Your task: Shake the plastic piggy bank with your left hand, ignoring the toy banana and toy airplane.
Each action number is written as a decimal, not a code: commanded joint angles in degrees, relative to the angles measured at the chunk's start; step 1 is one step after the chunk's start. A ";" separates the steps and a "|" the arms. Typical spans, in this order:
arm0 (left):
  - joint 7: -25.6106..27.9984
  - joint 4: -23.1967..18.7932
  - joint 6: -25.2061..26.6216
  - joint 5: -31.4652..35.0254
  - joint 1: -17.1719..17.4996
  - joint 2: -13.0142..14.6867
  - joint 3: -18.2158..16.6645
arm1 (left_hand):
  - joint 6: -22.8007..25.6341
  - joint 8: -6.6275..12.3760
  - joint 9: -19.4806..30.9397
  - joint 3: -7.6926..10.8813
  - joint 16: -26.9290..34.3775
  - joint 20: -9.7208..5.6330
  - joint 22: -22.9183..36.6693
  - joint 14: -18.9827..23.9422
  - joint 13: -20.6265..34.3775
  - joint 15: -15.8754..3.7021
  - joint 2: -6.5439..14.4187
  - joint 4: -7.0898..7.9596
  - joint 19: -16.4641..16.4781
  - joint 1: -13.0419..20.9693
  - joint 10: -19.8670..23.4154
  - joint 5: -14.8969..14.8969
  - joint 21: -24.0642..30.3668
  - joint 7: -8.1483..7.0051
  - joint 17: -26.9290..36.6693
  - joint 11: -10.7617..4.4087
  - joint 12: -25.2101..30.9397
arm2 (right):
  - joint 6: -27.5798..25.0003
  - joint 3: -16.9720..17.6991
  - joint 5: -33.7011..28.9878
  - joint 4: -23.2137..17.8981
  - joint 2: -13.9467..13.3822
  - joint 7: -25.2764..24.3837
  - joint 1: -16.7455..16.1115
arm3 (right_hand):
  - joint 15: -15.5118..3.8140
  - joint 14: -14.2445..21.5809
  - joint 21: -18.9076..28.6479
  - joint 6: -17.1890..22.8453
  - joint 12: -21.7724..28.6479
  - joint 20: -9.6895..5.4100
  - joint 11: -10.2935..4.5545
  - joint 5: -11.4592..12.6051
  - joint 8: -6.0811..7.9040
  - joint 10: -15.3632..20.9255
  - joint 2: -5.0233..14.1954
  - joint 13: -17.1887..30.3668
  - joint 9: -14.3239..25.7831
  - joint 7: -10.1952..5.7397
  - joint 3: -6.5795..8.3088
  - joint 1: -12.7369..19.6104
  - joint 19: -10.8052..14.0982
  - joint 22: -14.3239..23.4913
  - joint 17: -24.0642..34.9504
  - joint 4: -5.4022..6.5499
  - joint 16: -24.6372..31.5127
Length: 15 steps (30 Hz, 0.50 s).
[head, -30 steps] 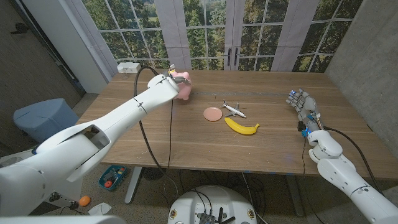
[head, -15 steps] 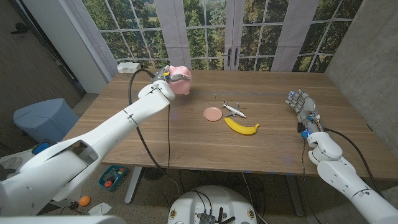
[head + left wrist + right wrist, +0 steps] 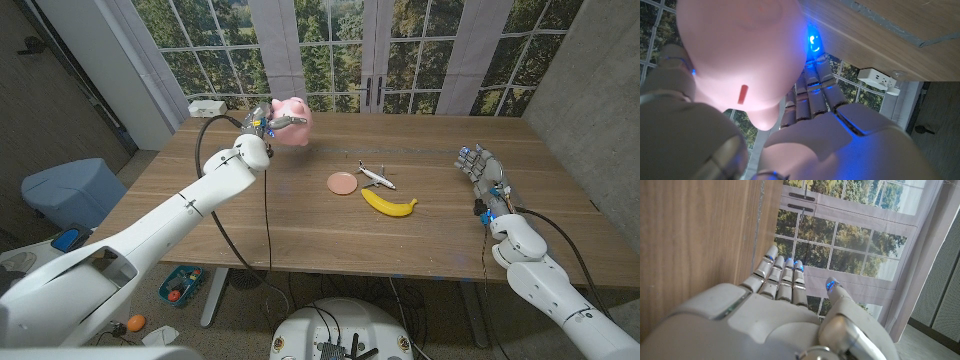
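My left hand (image 3: 262, 125) holds the pink plastic piggy bank (image 3: 291, 121) in the air above the table's far left part. In the left wrist view the piggy bank (image 3: 742, 55) is close up against my left hand (image 3: 820, 125), its red coin slot showing. A yellow toy banana (image 3: 388, 204) and a small white toy airplane (image 3: 374, 175) lie near the middle of the wooden table (image 3: 300, 230). My right hand (image 3: 486, 176) stands at the table's right side with fingers apart and nothing in it; the right wrist view shows the same hand (image 3: 785, 315) with its fingers straight.
A round pink disc (image 3: 341, 183) lies on the table just left of the airplane. A white power strip (image 3: 207, 108) sits at the far left corner. Windows run behind the table. A concrete wall stands to the right.
My left hand has lifted the piggy bank up and toward the far edge of the table. The right hand has shifted slightly. Banana, airplane and disc have not moved.
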 commanded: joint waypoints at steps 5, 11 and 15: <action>-2.88 -0.40 -15.16 -2.76 6.05 2.06 -6.11 | 23.67 5.63 1.76 0.59 0.55 -4.58 -0.02 21.97 14.35 -21.95 26.26 0.50 -2.46 26.24 26.13 5.57 0.73 -10.22 6.26 -22.61 3.99 | 1.00 -1.87 -0.67 -1.00 1.07 1.42 0.74 | -0.10 0.19 -0.23 0.48 -0.17 -0.28 -0.10 0.26 -0.01 0.50 0.12 0.30 0.19 -0.04 0.06 -0.08 0.37 0.13 -0.05 0.01 0.03; -5.23 -0.14 -19.59 -6.18 7.93 2.21 -8.65 | 23.71 5.72 1.65 0.55 0.53 -4.51 -0.04 21.78 15.04 -21.96 26.28 0.46 -2.64 26.30 26.16 5.78 1.03 -10.06 6.71 -22.42 4.08 | 0.81 -3.08 -0.54 -0.89 1.42 2.68 1.84 | -0.03 0.17 -0.31 0.46 -0.22 -0.33 -0.16 0.27 -0.03 0.45 0.15 0.31 0.19 -0.02 0.08 -0.04 0.41 0.13 -0.06 -0.06 0.01; -7.35 0.15 -21.66 -8.65 8.67 2.47 -9.96 | 23.76 5.87 1.66 0.52 0.53 -4.37 -0.05 21.70 15.60 -21.96 26.31 0.44 -2.90 26.35 26.14 5.96 1.25 -10.03 7.09 -22.23 4.13 | 0.63 -3.90 -0.50 -0.82 1.62 3.38 2.46 | -0.11 0.16 -0.38 0.48 -0.23 -0.36 -0.09 0.28 -0.03 0.47 0.15 0.32 0.19 0.00 0.09 -0.02 0.42 0.13 -0.07 -0.10 0.00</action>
